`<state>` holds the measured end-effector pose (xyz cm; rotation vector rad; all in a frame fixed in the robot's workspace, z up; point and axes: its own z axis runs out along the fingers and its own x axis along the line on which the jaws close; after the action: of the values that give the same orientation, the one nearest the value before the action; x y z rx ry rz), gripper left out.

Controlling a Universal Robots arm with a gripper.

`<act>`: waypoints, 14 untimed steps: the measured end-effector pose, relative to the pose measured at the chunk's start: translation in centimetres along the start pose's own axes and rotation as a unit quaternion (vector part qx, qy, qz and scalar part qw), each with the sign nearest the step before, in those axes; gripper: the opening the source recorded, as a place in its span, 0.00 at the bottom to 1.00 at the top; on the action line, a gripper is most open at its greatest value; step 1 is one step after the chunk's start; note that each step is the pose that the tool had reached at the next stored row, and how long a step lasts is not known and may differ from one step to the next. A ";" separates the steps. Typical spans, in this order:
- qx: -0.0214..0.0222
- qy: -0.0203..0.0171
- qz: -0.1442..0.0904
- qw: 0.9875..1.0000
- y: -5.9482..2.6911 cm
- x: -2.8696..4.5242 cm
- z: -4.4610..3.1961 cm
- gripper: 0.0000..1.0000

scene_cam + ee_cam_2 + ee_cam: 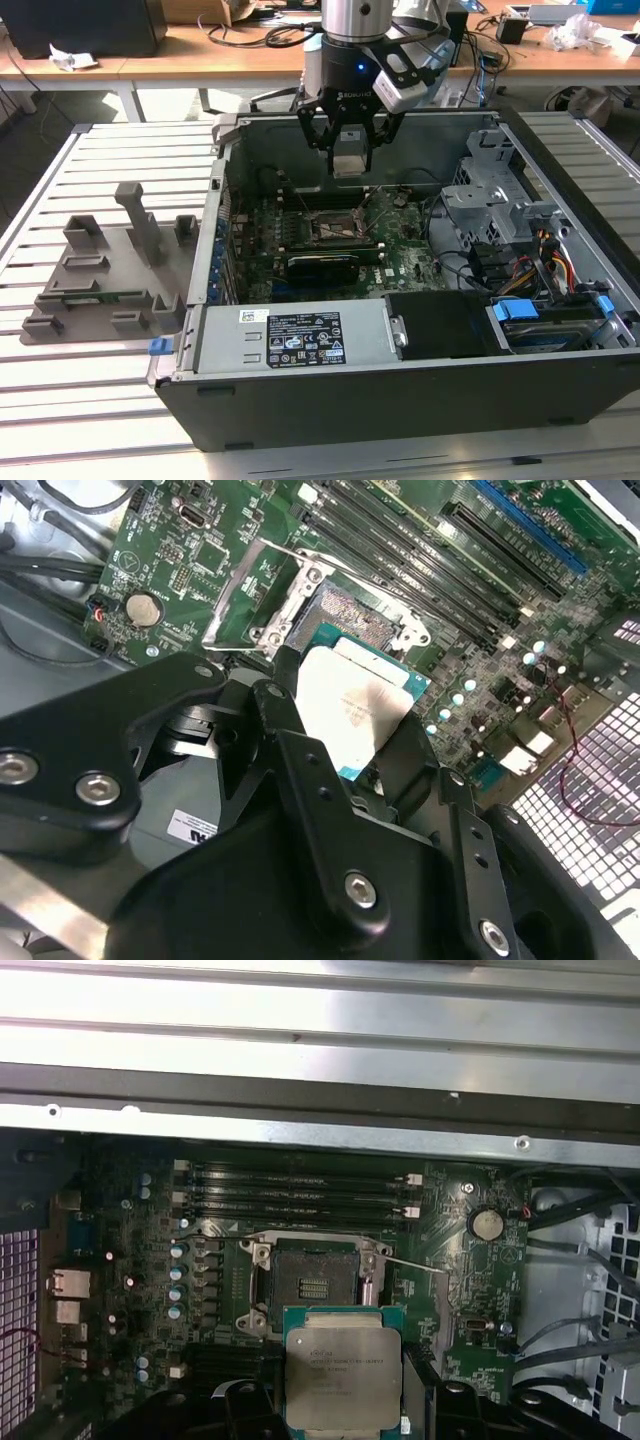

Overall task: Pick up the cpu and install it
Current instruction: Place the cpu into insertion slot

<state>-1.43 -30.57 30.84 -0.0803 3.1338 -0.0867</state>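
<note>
1. Nearest, one open-topped computer case [400, 400] is seen in the exterior view.
2. One grey fixture [110, 275] is set at its nine o'clock.
3. One bare socket [330, 228] is seen inside.
4. One cpu [343, 1378] is clamped by the gripper [348, 148] above, at the socket's twelve o'clock, edges hidden by fingers [290, 720].

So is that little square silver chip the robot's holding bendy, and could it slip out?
The flat square silvery-topped chip is probably stiff: clamped in the black gripper, it shows no bend. Its smooth metal top looks slippery, so it might slide. It's thin, so likely light.
</note>
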 end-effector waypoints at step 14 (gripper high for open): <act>0.003 0.007 0.110 0.994 0.00 0.00 0.04 0.55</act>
<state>-1.43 -30.57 30.80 0.2657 3.1301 -0.0968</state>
